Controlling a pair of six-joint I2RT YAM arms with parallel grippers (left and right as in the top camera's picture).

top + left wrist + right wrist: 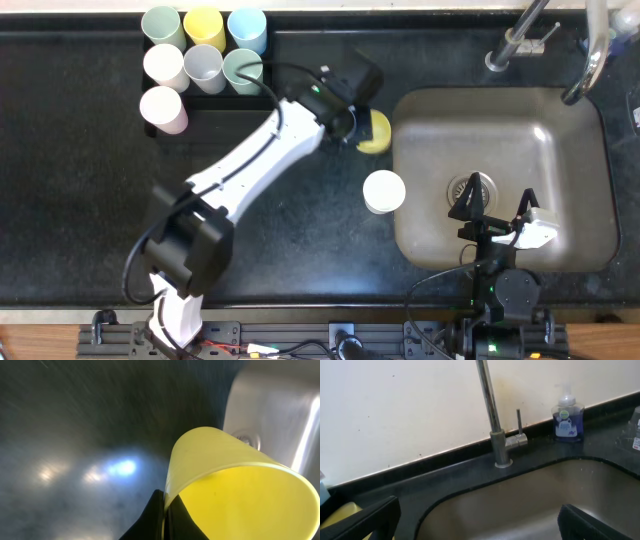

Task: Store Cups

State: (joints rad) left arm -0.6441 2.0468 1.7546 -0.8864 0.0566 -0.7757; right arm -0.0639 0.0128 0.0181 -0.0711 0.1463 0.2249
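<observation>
a: what takes up most of the scene?
b: a black speckled desk (pixel 80 150) with a faint gloss. a brushed steel sink (pixel 560 110) is set into its right side, and a slim faucet (pixel 492 420) stands behind the basin.

a: and the arms?
b: the white left arm (pixel 260 150) stretches across the desk toward the sink's left edge. the right jaws hang over the basin, spread wide and holding nothing. they look parked out of the way.

a: where do the cups stand?
b: a cluster of cups (pixel 205 45) stands upright in two rows at the desk's far left corner. they are smooth, tapered and pastel, and probably plastic. a pink cup (pixel 163 109) stands just beside the cluster. that corner reads as the storage spot. a white cup (pixel 384 191) sits alone on the desk, just beside the sink's left edge and well apart from the rest.

a: and the one in hand?
b: the yellow cup (pixel 240 490) is tilted, with its open mouth turned toward the wrist camera, near the sink's left edge. the left jaws are closed on its thin wall at the rim. pinching the rim likely leaves the base free for setting the cup down with the others.
</observation>
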